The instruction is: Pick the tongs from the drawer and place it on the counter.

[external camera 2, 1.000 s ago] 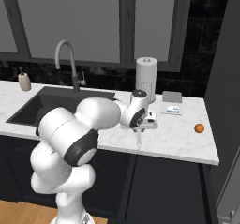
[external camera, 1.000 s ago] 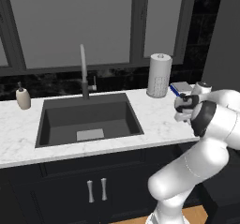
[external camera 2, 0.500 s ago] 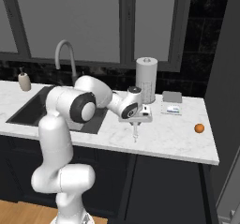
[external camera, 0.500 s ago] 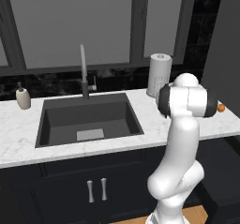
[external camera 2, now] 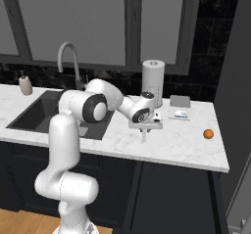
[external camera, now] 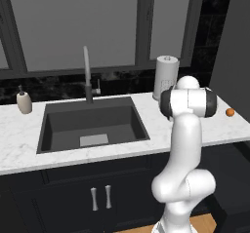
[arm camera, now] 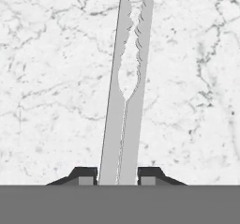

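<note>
My gripper (external camera 2: 145, 126) hangs over the white marble counter (external camera 2: 186, 150), right of the sink, pointing down. It is shut on the tongs (external camera 2: 143, 136), which hang below it with their tips close above the marble; I cannot tell whether they touch. In the hand view the slim silvery tongs (arm camera: 126, 87) run upward from between the two dark fingertips (arm camera: 84, 175), their two arms pressed nearly together over the counter (arm camera: 47, 78). In the left base view my own arm hides the gripper. The drawer stands open below the counter.
A paper towel roll (external camera 2: 153, 83) stands just behind the gripper, with a grey pad (external camera 2: 180, 101) and a small pack (external camera 2: 180, 114) to its right. An orange (external camera 2: 209, 134) lies near the right end. The sink (external camera: 93, 125), faucet (external camera: 87, 76) and soap bottle (external camera: 23, 103) lie left.
The arm's elbow has swung from a low bend to upright. The gripper has stayed over the same patch of counter, still shut on the tongs.
</note>
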### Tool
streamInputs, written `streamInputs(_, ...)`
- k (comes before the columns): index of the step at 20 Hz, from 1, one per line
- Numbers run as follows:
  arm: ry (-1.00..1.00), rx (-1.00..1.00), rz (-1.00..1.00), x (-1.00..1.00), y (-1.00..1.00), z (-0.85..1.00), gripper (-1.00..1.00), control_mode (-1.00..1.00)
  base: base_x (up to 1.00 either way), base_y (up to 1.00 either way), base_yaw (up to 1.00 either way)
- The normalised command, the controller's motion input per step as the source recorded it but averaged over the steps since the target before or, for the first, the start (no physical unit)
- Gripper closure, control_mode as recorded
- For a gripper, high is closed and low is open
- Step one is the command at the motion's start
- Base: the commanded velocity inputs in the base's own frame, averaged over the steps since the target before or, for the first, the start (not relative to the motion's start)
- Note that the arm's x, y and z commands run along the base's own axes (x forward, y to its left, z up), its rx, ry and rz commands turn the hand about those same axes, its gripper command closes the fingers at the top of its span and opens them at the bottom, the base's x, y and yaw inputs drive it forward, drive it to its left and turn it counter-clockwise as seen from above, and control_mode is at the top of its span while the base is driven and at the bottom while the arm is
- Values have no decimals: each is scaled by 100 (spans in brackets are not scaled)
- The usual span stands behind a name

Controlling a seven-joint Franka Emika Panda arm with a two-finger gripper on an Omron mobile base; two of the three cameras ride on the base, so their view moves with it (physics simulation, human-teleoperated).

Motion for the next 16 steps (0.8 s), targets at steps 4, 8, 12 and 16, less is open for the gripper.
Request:
streamInputs(4,0,0,0,18,5,-5,-100,-100,0,0,0)
streamInputs(8,0,0,0,0,0,0,-100,-100,0,0,0)
streamInputs(12,1,0,0,7,0,7,-100,-100,0,0,0)
streamInputs(16,0,0,0,1,11,82,-100,-100,0,0,0)
